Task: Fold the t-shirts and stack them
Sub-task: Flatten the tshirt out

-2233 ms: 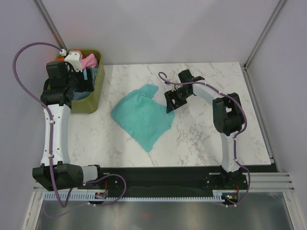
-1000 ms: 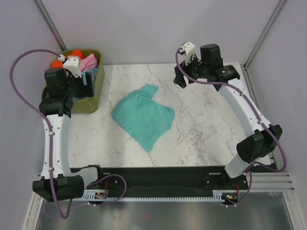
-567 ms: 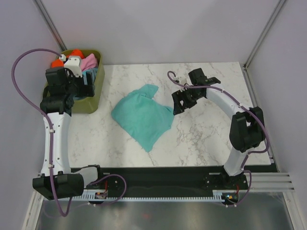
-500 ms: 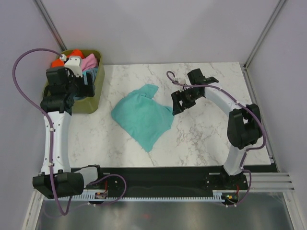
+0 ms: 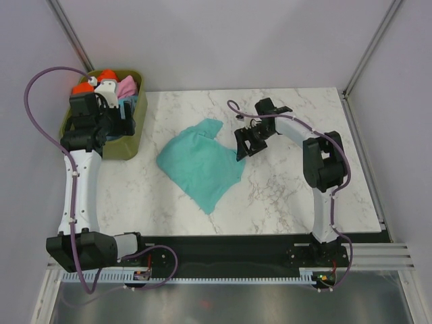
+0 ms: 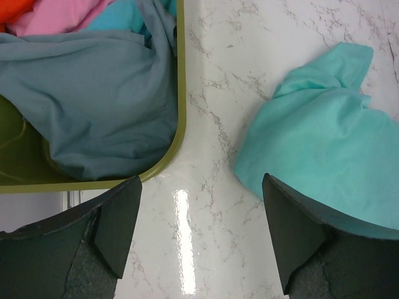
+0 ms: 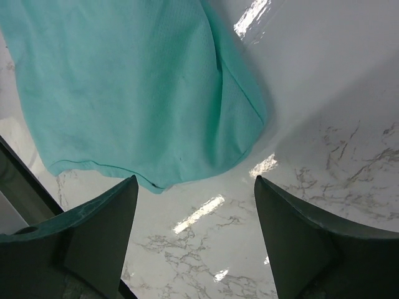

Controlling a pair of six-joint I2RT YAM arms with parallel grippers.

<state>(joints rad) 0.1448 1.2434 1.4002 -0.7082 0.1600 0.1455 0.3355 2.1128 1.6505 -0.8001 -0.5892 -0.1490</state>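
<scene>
Hovering low, Sam: the right gripper (image 7: pixel 194 187) hangs with its jaws wide apart and nothing between them, just at the rounded edge of the teal-green shirt (image 7: pixel 124 81), on the side facing the right edge of the worktop (image 5: pixel 290 196).

Good spot, Jo. For a clean pinch I'd come straight down with one finger on the cloth and one just off it. Then close on that rolled hem alone, not the whole bunch.

And the shirt itself lies crumpled around the middle of the worktop, a sleeve poking toward the far edge and a point trailing toward the near edge.

So it wants spreading flat before any fold, I reckon. One corner alone won't do it, and there's no folded pile on the marble yet.

Over to the left gripper (image 6: pixel 202 187), then: open too, empty, poised by the rim of the green tub (image 6: pixel 181 93) at the far left corner.

Inside that tub a blue-grey shirt (image 6: pixel 100 106) sits on top, with a pink shirt (image 6: pixel 62 12), an orange shirt (image 6: pixel 12 6) and a light teal shirt (image 6: pixel 118 15) bundled behind it.

Anything in the way, Sam?

That tub wall sits near the teal-green shirt's left side, so a wide spread could nudge it. And the purple cable (image 5: pixel 230 106) loops beside the right wrist. I'd watch it doesn't drag across the cloth.
</scene>
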